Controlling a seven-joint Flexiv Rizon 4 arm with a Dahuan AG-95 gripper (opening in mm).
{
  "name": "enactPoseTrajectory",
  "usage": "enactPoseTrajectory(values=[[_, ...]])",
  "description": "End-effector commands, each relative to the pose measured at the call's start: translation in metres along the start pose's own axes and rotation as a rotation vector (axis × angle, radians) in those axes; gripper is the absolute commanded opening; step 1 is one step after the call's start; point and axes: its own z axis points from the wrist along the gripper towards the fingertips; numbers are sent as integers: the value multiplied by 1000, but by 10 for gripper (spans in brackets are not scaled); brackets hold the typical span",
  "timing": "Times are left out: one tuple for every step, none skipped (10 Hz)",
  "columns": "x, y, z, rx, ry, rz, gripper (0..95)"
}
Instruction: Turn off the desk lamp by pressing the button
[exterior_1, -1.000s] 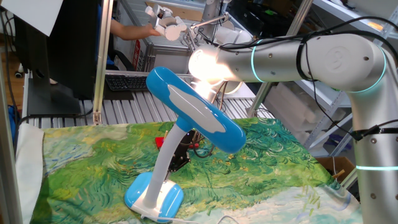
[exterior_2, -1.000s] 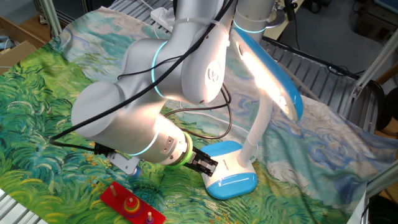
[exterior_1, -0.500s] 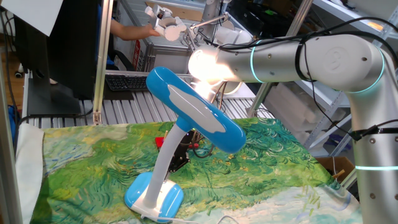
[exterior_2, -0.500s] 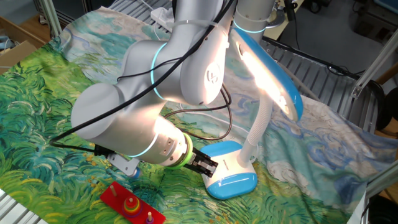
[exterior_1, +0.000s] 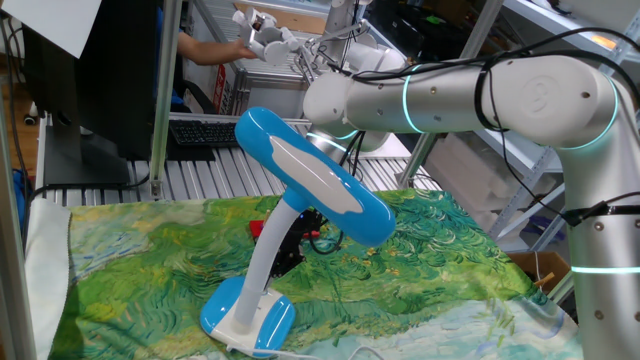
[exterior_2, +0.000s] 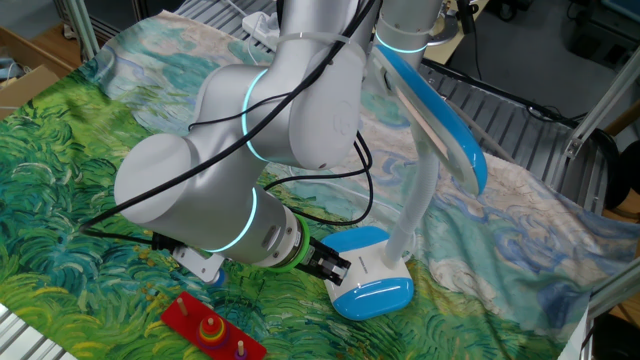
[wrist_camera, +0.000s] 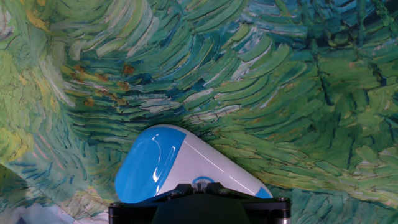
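Observation:
The desk lamp stands on the painted cloth, its long sky-blue head (exterior_1: 312, 186) tilted above a curved white neck and its oval blue-and-white base (exterior_2: 372, 283) flat on the cloth. The head (exterior_2: 437, 122) is dark, with no glow on the arm beside it. My gripper (exterior_2: 336, 266) is low at the base's near end, shut, with its tips together against the ringed button (wrist_camera: 200, 181) on the white part of the base (wrist_camera: 163, 160). In one fixed view the neck partly hides the gripper (exterior_1: 291, 250).
A red peg toy (exterior_2: 213, 330) lies on the cloth just below my forearm. Black cables (exterior_2: 330, 200) loop beside the lamp base. A cardboard box (exterior_2: 25, 82) sits off the table's left edge, and a keyboard (exterior_1: 200, 130) lies behind the table.
The lamp's light has gone out: the bright glow on the head and on the arm is gone. Gripper and lamp stay where they were.

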Motion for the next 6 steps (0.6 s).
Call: enactPoseTrajectory(values=[[-1,0,1,-1,0,1,0],[-1,0,1,-1,0,2,0],[-2,1,2,-1,0,3,0],[-2,0,4,-1,0,5,0],[-2,0,7,-2,-1,5,0],[-2,-1,10,-4,-5,6,0]])
